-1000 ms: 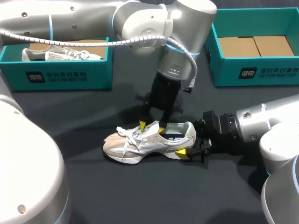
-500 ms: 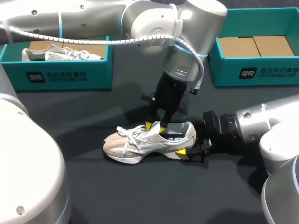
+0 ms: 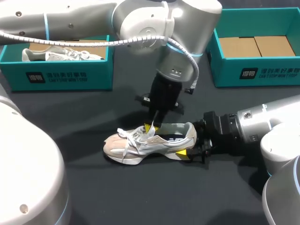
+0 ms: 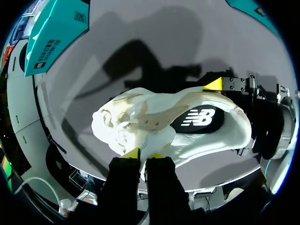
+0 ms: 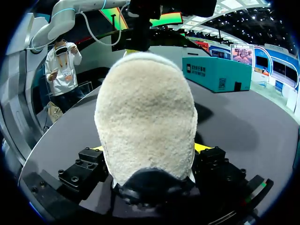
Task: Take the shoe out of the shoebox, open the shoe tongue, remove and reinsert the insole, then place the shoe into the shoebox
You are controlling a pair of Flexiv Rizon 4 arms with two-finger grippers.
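While the shoe [image 3: 150, 140] stands on its sole on the dark table [image 3: 140, 197], outside both boxes, the first step of the task reads as done and the second is under way. Its tongue [image 3: 153, 133] is drawn up and away from the laces, and the left gripper [image 3: 151, 126], coming down at a slant from above, has its two yellow tips nearly together with the thin edge of the tongue pinched between them. That pinch shows best in the left wrist view. Just behind the tongue the mouth of the shoe lies open, and the dark insole [image 3: 173, 137] sits flat inside it, so removing and reinserting it is judged to be wholly ahead. At the back of the shoe the right gripper [image 3: 191, 140] reaches in low along the table and clamps the heel from both sides, a yellow tip pressed to each flank, which holds the shoe steady for the pull on the tongue. Farther out, at the far edge of the table, two teal boxes wait. The right-hand shoebox [image 3: 258, 70] shows only a bare cardboard floor, while the left-hand shoebox [image 3: 61, 75] holds a second shoe [image 3: 61, 54]. By this reading the work is about a third along — taking out is finished and opening the tongue is nearly so. The insole work and the return of the shoe to a box remain.
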